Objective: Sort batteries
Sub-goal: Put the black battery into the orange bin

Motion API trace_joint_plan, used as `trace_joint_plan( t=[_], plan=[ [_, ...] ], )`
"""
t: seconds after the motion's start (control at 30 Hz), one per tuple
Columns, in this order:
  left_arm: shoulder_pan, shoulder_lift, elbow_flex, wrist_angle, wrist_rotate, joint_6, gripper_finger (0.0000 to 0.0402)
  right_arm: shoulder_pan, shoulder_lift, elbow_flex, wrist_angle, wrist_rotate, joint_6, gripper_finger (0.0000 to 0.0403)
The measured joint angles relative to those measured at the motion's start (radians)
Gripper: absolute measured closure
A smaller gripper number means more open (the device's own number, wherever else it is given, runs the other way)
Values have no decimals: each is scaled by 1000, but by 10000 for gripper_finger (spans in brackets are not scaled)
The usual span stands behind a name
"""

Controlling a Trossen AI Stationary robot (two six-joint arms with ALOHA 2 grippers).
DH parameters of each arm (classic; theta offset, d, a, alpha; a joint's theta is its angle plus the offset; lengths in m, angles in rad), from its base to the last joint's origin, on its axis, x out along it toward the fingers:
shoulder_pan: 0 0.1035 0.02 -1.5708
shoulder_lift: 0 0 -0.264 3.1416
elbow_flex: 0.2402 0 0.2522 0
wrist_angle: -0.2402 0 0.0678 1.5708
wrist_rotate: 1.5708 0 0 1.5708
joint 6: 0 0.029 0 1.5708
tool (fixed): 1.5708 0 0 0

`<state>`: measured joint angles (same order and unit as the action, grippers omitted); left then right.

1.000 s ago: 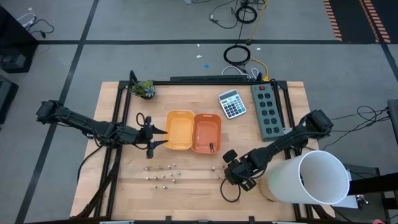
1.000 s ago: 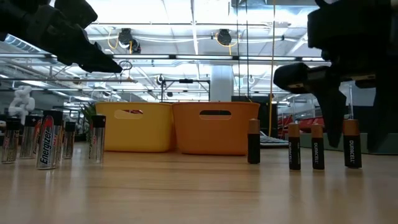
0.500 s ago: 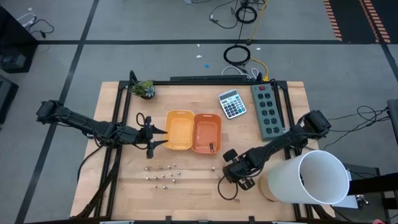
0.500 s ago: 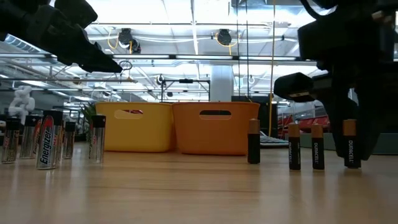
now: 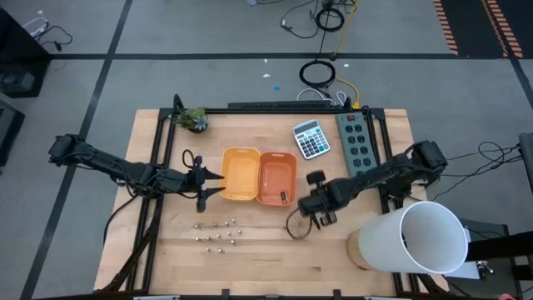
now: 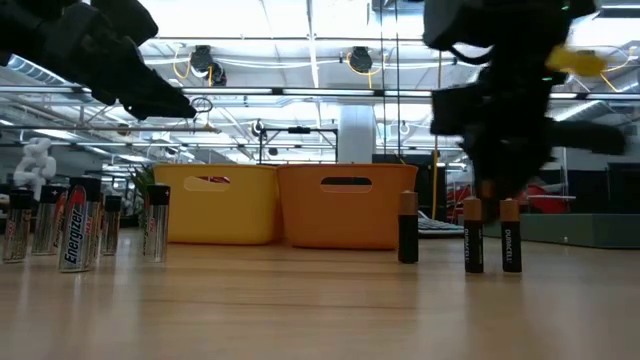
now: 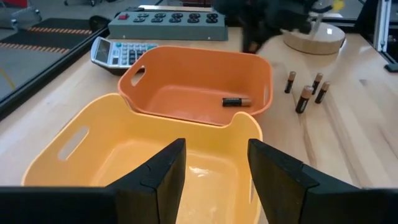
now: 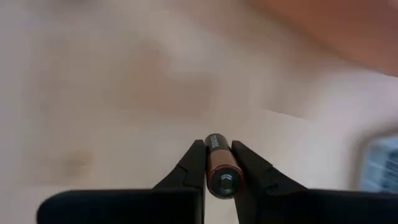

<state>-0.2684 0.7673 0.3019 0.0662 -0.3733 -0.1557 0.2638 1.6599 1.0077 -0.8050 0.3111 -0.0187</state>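
Note:
Two trays stand side by side mid-table, the yellow tray [image 5: 240,175] and the orange tray [image 5: 277,177]. One dark battery [image 7: 236,101] lies in the orange tray. Several silvery batteries [image 6: 75,228] stand upright in front of the yellow tray. Four dark batteries [image 6: 473,236] stand in front of the orange tray. My left gripper [image 7: 214,167] hovers open at the yellow tray's left rim. My right gripper [image 5: 315,207] is above the table to the right of the orange tray, shut on a dark copper-topped battery [image 8: 219,165]. My right gripper pinches the dark battery between its two fingers [image 8: 194,163]. The battery lies along the fingers, with its copper end [image 8: 222,180] toward the wrist camera. It is lifted clear of the table.
A grey calculator [image 5: 311,138] and a power strip [image 5: 361,150] lie at the far right of the table. A big white roll [image 5: 412,237] stands at the near right corner. A small plant [image 5: 196,119] sits at the far left. Bare wood lies along the near edge.
My right gripper has come down on the rightmost standing dark battery and shut on it. It has lifted the battery off the table and carried it up and toward the orange tray. Four dark batteries now stand in that row. My left arm has kept still.

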Motion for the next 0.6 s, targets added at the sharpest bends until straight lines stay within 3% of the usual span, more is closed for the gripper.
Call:
trace_joint_plan(
  t=[0.13, 0.2, 0.4, 0.6],
  plan=[
    [1, 0, 0, 0, -5, -22, 220, -71, -53, 28, -21, 174, 10, 374],
    [1, 0, 0, -1, -5, -22, 220, -105, -80, 66, -17, 196, 8, 374],
    [1, 0, 0, -5, -5, -22, 220, -169, -96, 196, 10, 161, -78, 374],
    [1, 0, 0, -5, -2, -52, 220, -219, -56, 251, 122, -15, -98, 355]
  ],
)
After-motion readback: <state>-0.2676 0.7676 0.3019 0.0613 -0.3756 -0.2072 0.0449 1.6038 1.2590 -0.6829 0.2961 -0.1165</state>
